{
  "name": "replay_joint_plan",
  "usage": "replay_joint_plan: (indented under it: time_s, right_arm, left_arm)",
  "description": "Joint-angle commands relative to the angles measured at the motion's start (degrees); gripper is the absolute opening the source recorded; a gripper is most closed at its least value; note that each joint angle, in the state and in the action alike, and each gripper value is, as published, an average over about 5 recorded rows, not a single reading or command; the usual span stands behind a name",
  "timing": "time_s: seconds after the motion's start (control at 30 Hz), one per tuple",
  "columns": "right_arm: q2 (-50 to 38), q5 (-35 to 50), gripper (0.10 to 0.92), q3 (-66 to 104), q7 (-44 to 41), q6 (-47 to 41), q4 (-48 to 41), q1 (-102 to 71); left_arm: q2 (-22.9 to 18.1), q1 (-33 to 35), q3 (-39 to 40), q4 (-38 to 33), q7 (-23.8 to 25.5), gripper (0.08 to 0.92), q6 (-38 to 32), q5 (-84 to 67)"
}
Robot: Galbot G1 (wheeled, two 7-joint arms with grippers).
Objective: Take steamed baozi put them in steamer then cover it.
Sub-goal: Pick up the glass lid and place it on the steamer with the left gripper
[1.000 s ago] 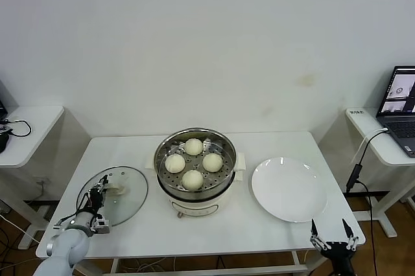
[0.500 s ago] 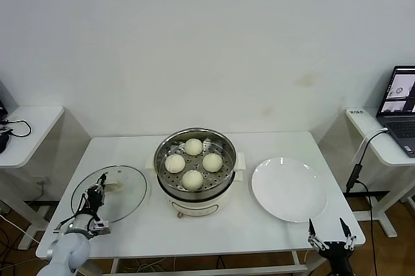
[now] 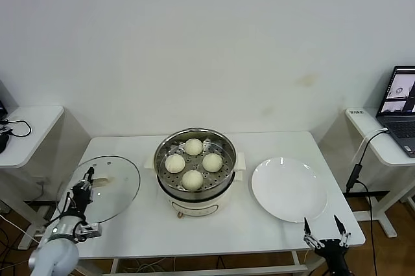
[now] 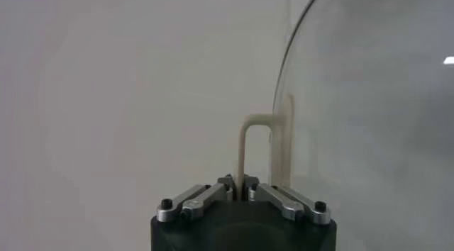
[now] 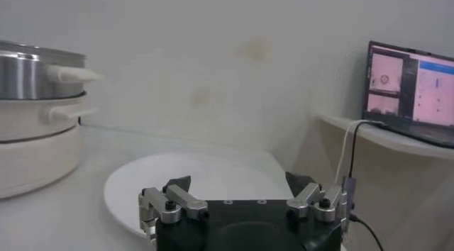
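**Lid in hand, buns already loaded**

The left gripper [image 3: 83, 185], at the lower left of the frame, is clamped on the cream handle of the glass cover [image 3: 104, 188], which is tilted up off the table [image 3: 259, 224]. All four baozi [image 3: 193, 163] sit in the steamer [image 3: 194, 169] at centre; only covering remains. The right gripper [image 3: 322, 227] hangs spread wide at lower right, near the empty white plate [image 3: 288, 188].

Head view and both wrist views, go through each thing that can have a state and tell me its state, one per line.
Steamer: uncovered, four baozi on its tray.
Baozi: all in the steamer.
Cover: off the steamer, held by its handle, tilted above the table's left side.
Plate: empty, right of the steamer.
Left tool: shut on the cover's handle.
Right tool: open, holding nothing, at the table's near right edge.
Laptop: screen on.
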Motion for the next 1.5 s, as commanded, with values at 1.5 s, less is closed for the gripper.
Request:
replay_joint_plan:
  time_s: [1.5]
  right_arm:
    - [5.36, -17.82, 0.823, -2.93, 0.86, 0.34, -2.67, 1.82]
  left_arm:
    - [-20.99, -22.54, 31.39, -12.65, 26.79, 0.145, 20.56, 19.41]
